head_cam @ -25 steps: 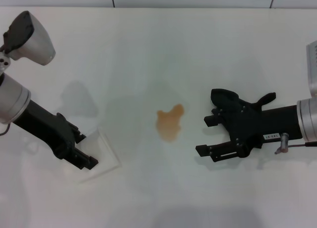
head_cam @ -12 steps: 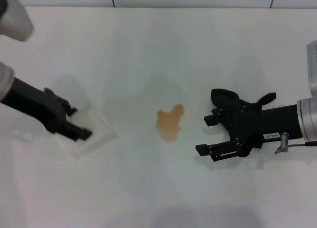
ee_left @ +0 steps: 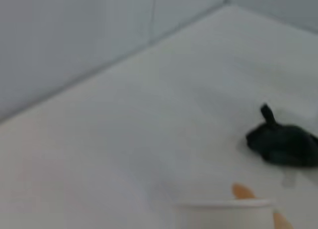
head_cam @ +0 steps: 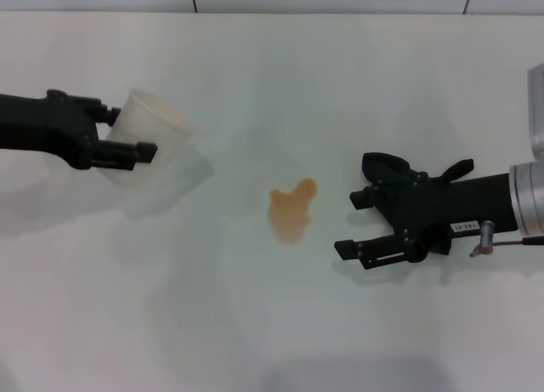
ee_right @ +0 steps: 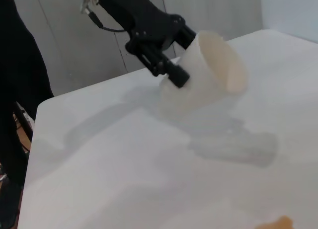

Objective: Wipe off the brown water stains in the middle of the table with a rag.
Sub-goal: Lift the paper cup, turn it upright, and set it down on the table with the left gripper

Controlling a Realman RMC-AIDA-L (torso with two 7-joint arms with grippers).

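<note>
My left gripper [head_cam: 127,135] is raised above the left side of the table [head_cam: 255,324], the forearm reaching in almost level from the left edge of the head view. Its fingers are closed on the wall of a translucent cup [head_cam: 153,124], which is tilted on its side with the open mouth turned toward the table's middle. The right wrist view confirms this: the cup [ee_right: 208,75] hangs clear of the surface, pinched by the black fingers [ee_right: 171,70], with its shadow on the tabletop below. In the left wrist view only the cup's rim [ee_left: 223,205] shows.

My right gripper [head_cam: 355,224] lies low over the right side of the table, arm extending in from the right, fingers pointing toward the centre. Its jaws stand apart and hold nothing.

The brown water stains [head_cam: 292,210] sit in the middle of the table, an orange-brown lobed puddle, between the two grippers and nearer the right one, touched by neither. An edge of it [ee_right: 278,222] shows in the right wrist view.
</note>
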